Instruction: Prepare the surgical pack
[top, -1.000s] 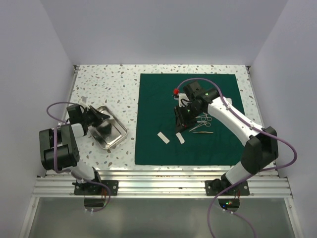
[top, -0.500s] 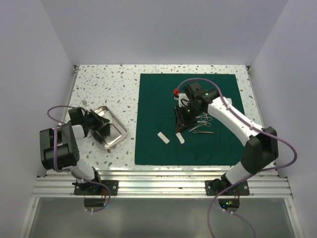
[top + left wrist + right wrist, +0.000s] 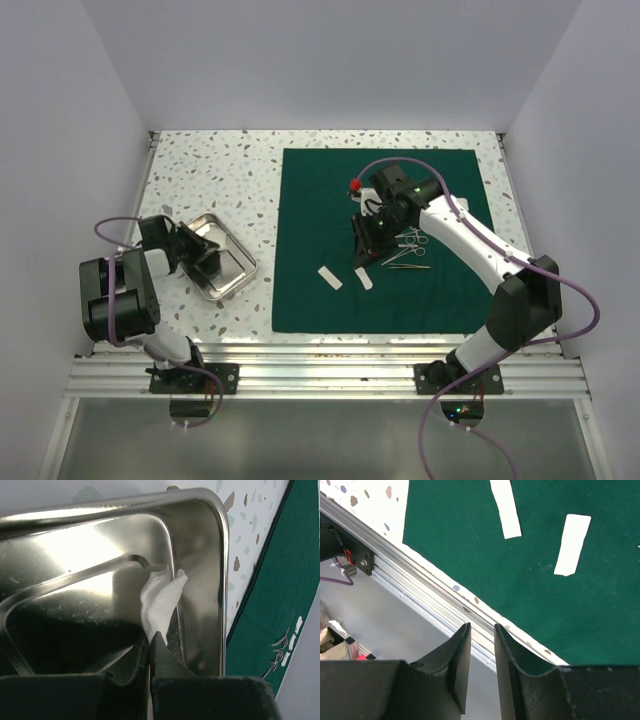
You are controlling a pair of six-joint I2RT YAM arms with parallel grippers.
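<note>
The dark green drape (image 3: 400, 300) lies flat on the right half of the table. Steel scissor-like instruments (image 3: 408, 248) and five white gauze pads (image 3: 330, 278) (image 3: 363, 280) lie on it. The small metal tray (image 3: 243, 270) sits on the bare table left of the drape. My left gripper (image 3: 151, 637) is inside the tray (image 3: 200, 540), shut on a crumpled white gauze pad (image 3: 160, 602). My right gripper (image 3: 481, 627) hovers over the drape (image 3: 470, 540) beside the instruments, jaws slightly apart and empty. Two of the gauze pads (image 3: 505, 507) (image 3: 572, 545) show below it.
The speckled white table (image 3: 210, 170) is walled on three sides. An aluminium rail (image 3: 330, 365) runs along the near edge and also shows in the right wrist view (image 3: 420, 590). The drape's edge (image 3: 285, 580) lies just right of the tray.
My left gripper has shifted a little nearer and further into the tray with the gauze. The right arm has not moved.
</note>
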